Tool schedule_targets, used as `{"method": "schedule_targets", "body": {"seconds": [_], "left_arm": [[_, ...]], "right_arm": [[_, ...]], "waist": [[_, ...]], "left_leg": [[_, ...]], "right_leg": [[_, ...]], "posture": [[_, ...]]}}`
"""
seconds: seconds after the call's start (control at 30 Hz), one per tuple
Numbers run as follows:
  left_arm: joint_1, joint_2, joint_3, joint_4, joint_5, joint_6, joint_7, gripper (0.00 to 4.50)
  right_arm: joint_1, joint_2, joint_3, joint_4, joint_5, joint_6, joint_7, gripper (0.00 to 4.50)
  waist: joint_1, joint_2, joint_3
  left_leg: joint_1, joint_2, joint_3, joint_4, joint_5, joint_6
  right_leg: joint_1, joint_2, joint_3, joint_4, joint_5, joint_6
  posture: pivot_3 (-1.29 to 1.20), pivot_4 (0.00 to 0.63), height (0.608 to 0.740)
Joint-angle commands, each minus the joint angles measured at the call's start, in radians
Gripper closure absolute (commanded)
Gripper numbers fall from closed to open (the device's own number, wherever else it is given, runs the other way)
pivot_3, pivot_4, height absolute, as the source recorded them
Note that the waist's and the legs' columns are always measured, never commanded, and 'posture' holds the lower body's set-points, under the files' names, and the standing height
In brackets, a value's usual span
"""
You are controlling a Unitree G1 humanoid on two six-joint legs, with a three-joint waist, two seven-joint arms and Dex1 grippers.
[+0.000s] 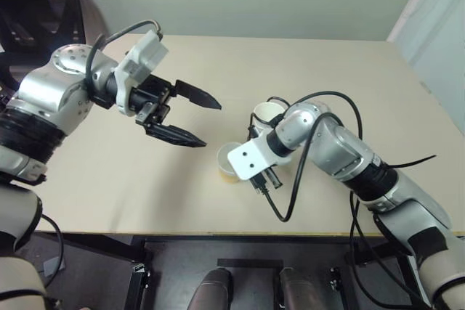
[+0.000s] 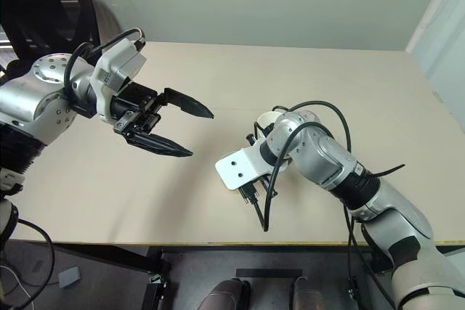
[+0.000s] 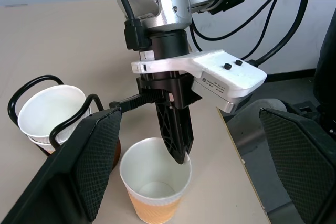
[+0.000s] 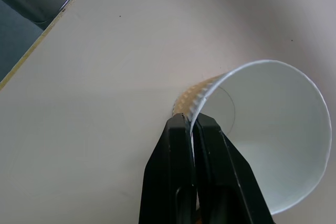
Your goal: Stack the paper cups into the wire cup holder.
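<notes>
My right gripper [image 4: 193, 124] pinches the rim of the loose cup [image 3: 155, 184] beside the holder [image 3: 31, 85]; my left gripper [image 1: 196, 117] gapes empty; thin, crushable paper, so the rim suits, gently.

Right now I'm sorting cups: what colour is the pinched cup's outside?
Tan-orange outside, white inside; the cup shows best in the left wrist view.

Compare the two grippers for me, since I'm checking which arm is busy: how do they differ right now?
The left gripper is open and holds nothing; the right gripper is shut on the rim of a paper cup. The left hangs above the table, pointing sideways; the right points steeply down to the cup standing there. Both have two black fingers.
</notes>
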State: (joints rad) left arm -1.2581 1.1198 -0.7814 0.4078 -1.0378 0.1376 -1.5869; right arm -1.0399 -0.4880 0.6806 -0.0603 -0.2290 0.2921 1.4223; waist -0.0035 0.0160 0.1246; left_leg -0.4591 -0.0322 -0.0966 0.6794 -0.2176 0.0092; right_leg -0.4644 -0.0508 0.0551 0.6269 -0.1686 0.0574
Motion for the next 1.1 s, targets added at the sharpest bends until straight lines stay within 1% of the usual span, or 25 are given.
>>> {"method": "schedule_targets", "body": {"seconds": [0.03, 0.2, 0.43, 0.57, 0.6, 0.73, 0.8, 0.87, 0.97, 1.07, 1.1], "left_arm": [[-0.015, 0.004, 0.021, 0.006, -0.006, -0.009, -0.028, 0.00], [-0.023, -0.001, 0.022, 0.048, 0.010, -0.016, -0.028, 0.00], [-0.020, -0.014, 0.019, 0.089, 0.025, -0.027, -0.028, 0.00], [-0.023, -0.021, 0.017, 0.094, 0.027, -0.028, -0.028, 0.00], [-0.024, -0.022, 0.016, 0.096, 0.027, -0.029, -0.028, 0.00], [-0.033, -0.035, 0.006, 0.108, 0.031, -0.032, -0.028, 0.00], [-0.039, -0.041, 0.002, 0.117, 0.033, -0.034, -0.028, 0.00], [-0.046, -0.047, -0.002, 0.129, 0.037, -0.037, -0.028, 0.00], [-0.057, -0.055, -0.009, 0.155, 0.049, -0.047, -0.028, 0.00], [-0.074, -0.069, -0.001, 0.210, 0.070, -0.064, -0.028, 0.00], [-0.078, -0.072, 0.005, 0.226, 0.075, -0.068, -0.028, 0.00]], "right_arm": [[-0.009, -0.006, -0.023, -0.015, 0.003, -0.006, 0.008, 4.42], [-0.021, -0.084, -0.114, -0.039, 0.077, 0.038, 0.064, 4.42], [-0.016, -0.237, -0.243, -0.152, 0.217, 0.181, 0.154, 4.42], [0.005, -0.380, -0.303, -0.257, 0.326, 0.279, 0.191, 4.42], [0.008, -0.402, -0.308, -0.274, 0.346, 0.295, 0.192, 4.42], [0.055, -0.563, -0.334, -0.381, 0.471, 0.349, 0.192, 4.42], [0.076, -0.620, -0.345, -0.408, 0.503, 0.356, 0.192, 4.42], [0.079, -0.652, -0.354, -0.400, 0.504, 0.348, 0.192, 4.42], [0.045, -0.671, -0.359, -0.327, 0.455, 0.296, 0.191, 4.42], [-0.096, -0.625, -0.339, -0.165, 0.375, 0.224, 0.180, 4.42], [-0.146, -0.600, -0.326, -0.113, 0.353, 0.202, 0.182, 4.42]], "waist": [[0.000, 0.000, 0.000], [0.002, 0.000, 0.000], [0.003, 0.000, 0.000], [0.007, 0.000, 0.000], [0.007, 0.000, 0.000], [0.008, -0.001, 0.000], [0.008, -0.001, 0.000], [0.008, -0.001, 0.000], [0.007, -0.001, 0.001], [0.002, 0.000, 0.001], [0.002, 0.000, 0.001]], "left_leg": [[0.000, 0.000, 0.000, 0.000, 0.000, 0.000], [0.000, 0.000, 0.000, 0.000, 0.000, 0.000], [-0.001, 0.000, 0.000, -0.001, 0.000, -0.001], [0.000, 0.000, 0.000, -0.003, 0.001, -0.002], [-0.001, 0.000, 0.000, -0.003, 0.001, -0.003], [0.000, 0.000, 0.000, -0.004, 0.001, -0.003], [0.000, 0.000, 0.000, -0.005, 0.001, -0.003], [0.000, 0.000, 0.000, -0.005, 0.001, -0.003], [0.001, 0.000, 0.000, -0.005, 0.002, -0.003], [0.002, 0.000, 0.000, -0.005, 0.001, 0.000], [0.002, 0.000, 0.000, -0.005, 0.000, 0.005]], "right_leg": [[0.000, 0.000, 0.000, 0.000, 0.000, 0.000], [0.000, 0.000, 0.000, 0.000, 0.000, 0.000], [0.000, 0.000, 0.000, -0.001, 0.000, -0.001], [0.000, 0.000, 0.000, -0.001, -0.001, -0.001], [0.000, 0.000, 0.000, -0.001, -0.001, -0.001], [0.000, 0.000, 0.000, -0.001, -0.002, 0.000], [0.000, 0.000, 0.000, -0.001, -0.003, 0.001], [0.000, 0.000, 0.000, -0.001, -0.003, 0.001], [0.000, 0.000, 0.001, -0.001, -0.003, 0.001], [0.000, 0.000, 0.001, 0.000, -0.003, 0.002], [0.000, 0.000, 0.002, 0.000, -0.002, 0.002]], "posture": [[0.00, 0.150, 0.740], [0.00, 0.150, 0.740], [0.00, 0.150, 0.740], [0.00, 0.150, 0.740], [0.00, 0.150, 0.740], [0.00, 0.150, 0.740], [0.00, 0.150, 0.740], [0.00, 0.150, 0.740], [0.00, 0.150, 0.740], [0.00, 0.150, 0.740], [0.00, 0.150, 0.740]]}}
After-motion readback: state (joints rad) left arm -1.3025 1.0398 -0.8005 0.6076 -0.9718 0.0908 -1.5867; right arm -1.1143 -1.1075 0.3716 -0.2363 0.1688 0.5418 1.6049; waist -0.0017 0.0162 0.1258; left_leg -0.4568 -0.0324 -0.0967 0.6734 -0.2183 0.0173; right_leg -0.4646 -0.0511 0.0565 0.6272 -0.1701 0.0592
